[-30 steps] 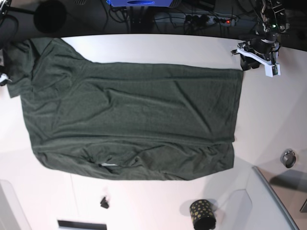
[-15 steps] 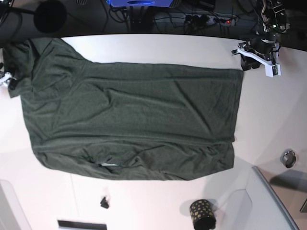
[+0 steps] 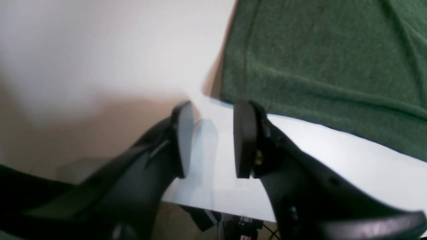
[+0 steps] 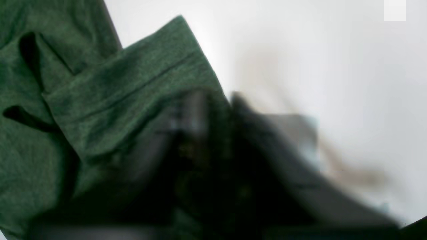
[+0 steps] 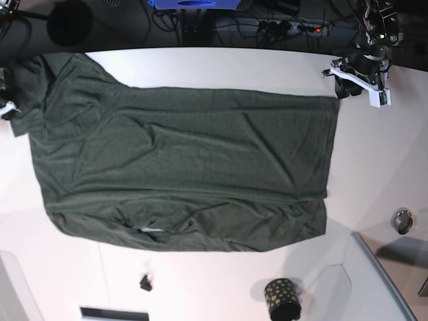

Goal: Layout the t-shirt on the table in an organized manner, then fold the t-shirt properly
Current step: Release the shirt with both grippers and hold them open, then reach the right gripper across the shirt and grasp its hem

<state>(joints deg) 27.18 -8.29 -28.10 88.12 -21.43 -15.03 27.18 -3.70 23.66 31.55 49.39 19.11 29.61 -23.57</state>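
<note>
Right gripper too blurred w/ motion; t-shirt hem under it hidden.

The base view looks straight down on the whole tabletop; both wrist views sit close at opposite t-shirt edges.
</note>
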